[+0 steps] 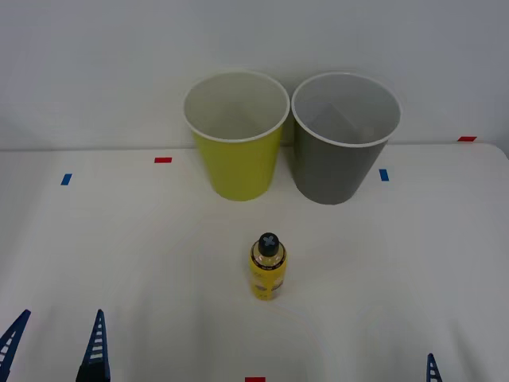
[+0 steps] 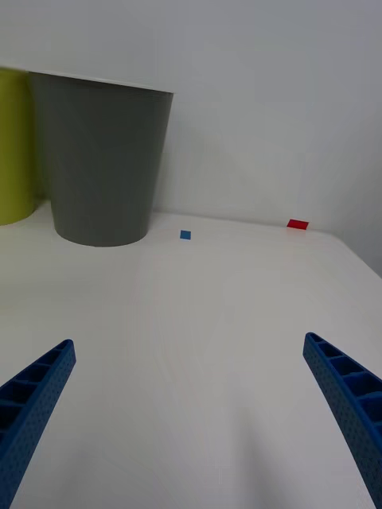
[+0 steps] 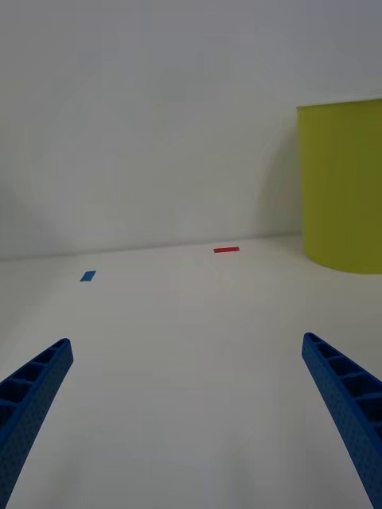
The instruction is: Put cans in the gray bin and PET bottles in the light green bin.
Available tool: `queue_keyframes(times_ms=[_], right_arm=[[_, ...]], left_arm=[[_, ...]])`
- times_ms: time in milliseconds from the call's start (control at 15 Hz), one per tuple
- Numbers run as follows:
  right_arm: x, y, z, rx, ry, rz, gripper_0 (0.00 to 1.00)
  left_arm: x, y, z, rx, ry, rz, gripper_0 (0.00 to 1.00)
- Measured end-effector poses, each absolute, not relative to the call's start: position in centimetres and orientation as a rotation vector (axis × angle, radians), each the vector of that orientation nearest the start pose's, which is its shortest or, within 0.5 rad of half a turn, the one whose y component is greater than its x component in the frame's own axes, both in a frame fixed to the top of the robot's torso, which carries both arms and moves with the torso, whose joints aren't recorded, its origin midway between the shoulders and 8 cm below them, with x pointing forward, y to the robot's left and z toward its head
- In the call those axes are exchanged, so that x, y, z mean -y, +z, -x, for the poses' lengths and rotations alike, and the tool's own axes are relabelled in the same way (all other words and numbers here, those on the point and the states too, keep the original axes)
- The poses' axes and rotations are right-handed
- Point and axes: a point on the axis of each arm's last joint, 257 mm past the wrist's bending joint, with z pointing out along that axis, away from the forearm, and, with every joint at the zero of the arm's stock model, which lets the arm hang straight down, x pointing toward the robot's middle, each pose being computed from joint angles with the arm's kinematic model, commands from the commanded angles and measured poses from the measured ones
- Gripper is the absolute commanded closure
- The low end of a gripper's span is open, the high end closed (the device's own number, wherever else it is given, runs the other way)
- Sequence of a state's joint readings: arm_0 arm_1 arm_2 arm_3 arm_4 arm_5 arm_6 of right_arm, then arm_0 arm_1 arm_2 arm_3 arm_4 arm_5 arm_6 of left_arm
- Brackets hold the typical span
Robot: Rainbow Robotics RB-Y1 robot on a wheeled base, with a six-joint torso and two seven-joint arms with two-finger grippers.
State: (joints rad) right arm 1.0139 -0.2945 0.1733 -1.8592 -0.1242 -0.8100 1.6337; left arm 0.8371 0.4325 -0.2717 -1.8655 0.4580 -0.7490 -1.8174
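Note:
A small yellow PET bottle [image 1: 268,269] with a black cap stands upright in the middle of the white table. Behind it, side by side against the wall, stand the light green bin [image 1: 237,159] on the left and the gray bin [image 1: 343,159] on the right, both with nothing visible inside. My left gripper [image 1: 56,346] is open at the near left edge, well away from the bottle. Its wrist view shows its blue fingers [image 3: 32,398] spread, with the light green bin [image 3: 342,191] ahead. My right gripper [image 2: 191,413] is open too, with the gray bin [image 2: 99,159] ahead.
Small red tape marks [image 1: 163,160] and blue tape marks [image 1: 66,179] lie on the table near the back. Another red mark [image 1: 254,380] sits at the front edge. One right fingertip [image 1: 432,368] shows at the near right. A plain wall stands close behind the bins.

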Motion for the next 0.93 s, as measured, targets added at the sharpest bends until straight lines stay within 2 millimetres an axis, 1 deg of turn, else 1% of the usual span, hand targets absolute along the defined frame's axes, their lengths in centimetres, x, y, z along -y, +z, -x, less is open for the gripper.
queue_keyframes(times_ms=[200, 267, 333, 400, 533, 667, 933], right_arm=[[29.3, -25.7, -20.9, -1.483, -0.140, 0.084, 0.00], [29.3, -25.7, -20.9, -1.483, -0.140, 0.084, 0.00], [29.3, -25.7, -20.9, -1.483, -0.140, 0.084, 0.00], [29.3, -25.7, -20.9, -1.483, -0.140, 0.084, 0.00], [29.3, -25.7, -20.9, -1.483, -0.140, 0.084, 0.00], [29.3, -25.7, -20.9, -1.483, -0.140, 0.084, 0.00], [29.3, -25.7, -20.9, -1.483, -0.140, 0.084, 0.00]], left_arm=[[-29.3, -24.5, -25.4, -1.434, 0.052, -0.103, 0.00], [-28.6, -24.5, -24.9, -1.436, 0.021, -0.150, 0.00], [-27.5, -24.6, -24.5, -1.438, -0.023, -0.193, 0.00], [-26.3, -24.7, -24.6, -1.434, -0.066, -0.235, 0.00], [-24.9, -24.9, -25.4, -1.414, -0.116, -0.312, 0.00], [-23.2, -24.9, -27.0, -1.377, -0.161, -0.386, 0.00], [-18.5, -25.0, -28.5, -1.328, -0.296, -0.509, 0.00]])
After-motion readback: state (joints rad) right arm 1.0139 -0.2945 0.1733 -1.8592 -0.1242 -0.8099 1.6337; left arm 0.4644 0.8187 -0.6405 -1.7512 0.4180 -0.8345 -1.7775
